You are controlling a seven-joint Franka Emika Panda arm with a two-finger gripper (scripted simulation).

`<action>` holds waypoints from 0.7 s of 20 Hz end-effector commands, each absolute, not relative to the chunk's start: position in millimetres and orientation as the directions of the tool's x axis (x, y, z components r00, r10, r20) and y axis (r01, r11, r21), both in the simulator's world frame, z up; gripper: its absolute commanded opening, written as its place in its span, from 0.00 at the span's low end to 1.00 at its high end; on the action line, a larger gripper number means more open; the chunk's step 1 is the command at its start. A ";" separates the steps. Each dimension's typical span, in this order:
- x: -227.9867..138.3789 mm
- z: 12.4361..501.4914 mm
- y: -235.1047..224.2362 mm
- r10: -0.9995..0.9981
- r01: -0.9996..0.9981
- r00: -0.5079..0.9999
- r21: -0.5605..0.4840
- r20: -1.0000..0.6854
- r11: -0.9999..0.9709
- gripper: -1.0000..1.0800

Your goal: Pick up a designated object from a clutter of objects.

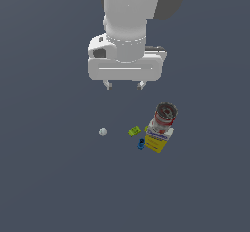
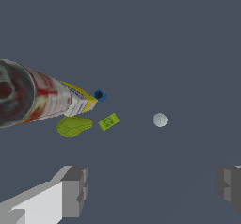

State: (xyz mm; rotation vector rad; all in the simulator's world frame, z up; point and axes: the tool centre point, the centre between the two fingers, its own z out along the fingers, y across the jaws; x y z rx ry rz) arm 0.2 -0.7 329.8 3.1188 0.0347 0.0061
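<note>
Gripper up high with nothing in it, clutter down below.

Exterior view: our gripper [image 1: 124, 85] hung spread wide and empty, above the whitish ball [image 1: 103, 131], lime-green brick [image 1: 134, 130], yellow box [image 1: 157, 141] and red-and-white can [image 1: 164, 116]. Wrist view: beyond the parted fingers [image 2: 74, 190], we spotted the olive-green lump [image 2: 73, 126] right beside the can, near the brick, with the blue piece [image 2: 99, 95] by the box.
</note>
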 end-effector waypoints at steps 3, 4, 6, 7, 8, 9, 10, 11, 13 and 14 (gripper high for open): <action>0.1 329.0 -0.4 0.023 0.023 1.000 0.024 0.002 -0.999 0.96; -0.1 327.9 -0.1 0.023 0.023 1.000 0.025 -0.001 -0.999 0.96; -0.8 324.9 0.7 0.024 0.024 1.000 0.028 -0.008 -0.999 0.96; -1.2 323.3 1.1 0.023 0.023 1.000 0.030 -0.013 -0.999 0.96; -1.7 322.2 1.4 0.021 0.021 1.000 0.032 -0.017 -0.999 0.96; -2.0 321.5 1.4 0.018 0.019 1.000 0.033 -0.020 -0.999 0.96; -2.4 321.3 1.3 0.015 0.016 1.000 0.034 -0.022 -0.999 0.96; -2.6 321.5 1.1 0.012 0.013 1.000 0.034 -0.023 -0.999 0.96; -2.6 321.8 1.1 0.010 0.011 1.000 0.034 -0.023 -0.999 0.96; -2.6 321.9 0.9 0.011 0.012 1.000 0.034 -0.022 -0.999 0.96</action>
